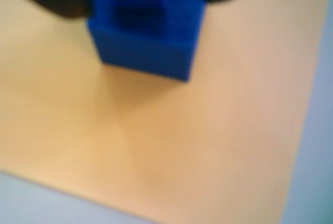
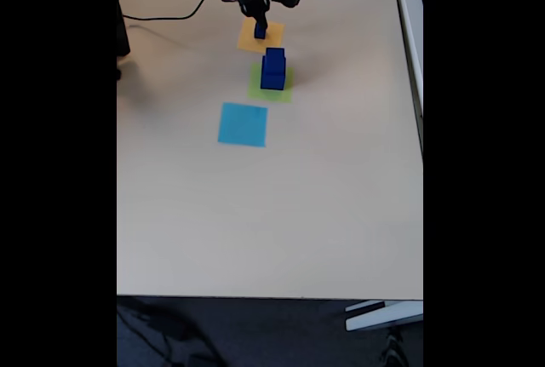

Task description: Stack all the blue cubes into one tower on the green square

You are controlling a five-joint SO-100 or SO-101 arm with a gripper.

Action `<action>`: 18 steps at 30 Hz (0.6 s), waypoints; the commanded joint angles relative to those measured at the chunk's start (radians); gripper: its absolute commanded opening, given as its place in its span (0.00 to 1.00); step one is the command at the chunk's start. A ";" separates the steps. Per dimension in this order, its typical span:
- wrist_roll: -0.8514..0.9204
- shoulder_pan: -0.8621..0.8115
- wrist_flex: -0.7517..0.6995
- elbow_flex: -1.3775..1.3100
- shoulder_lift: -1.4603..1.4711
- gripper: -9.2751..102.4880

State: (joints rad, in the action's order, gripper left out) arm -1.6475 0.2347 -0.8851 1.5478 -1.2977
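Progress looks well along: near the top centre of the fixed view, a tower of solid dark blue cubes (image 2: 273, 70) stands on the flat lime-green square (image 2: 271, 84). Just above it, the black tool (image 2: 260, 31) reaches for a small blue cube (image 1: 146, 24) on the orange-yellow square (image 2: 260, 35) on the pale surface (image 2: 272, 205); judging by this, it remains to be stacked.

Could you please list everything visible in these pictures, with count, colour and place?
Solid dark blue cube tower: one stack, number of cubes unclear, on the green square.
Small dark blue cube: one, between the fingers, on the orange-yellow square.
Flat pale lime-green square: one, mid-row in the fixed view.
Flat orange-yellow square: one, far end.
Flat light blue square: one, near end.
Beige table: one.
Black cable: one, far left.
Black gripper: one, fingers around the small cube.
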 commanded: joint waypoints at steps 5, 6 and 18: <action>0.012 -0.012 0.017 0.000 -0.083 0.17; 0.012 -0.012 0.017 0.002 -0.083 0.17; 0.020 -0.011 0.011 0.025 -0.078 0.16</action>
State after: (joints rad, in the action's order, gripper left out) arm -1.6352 0.2286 -0.8820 1.5754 -1.2977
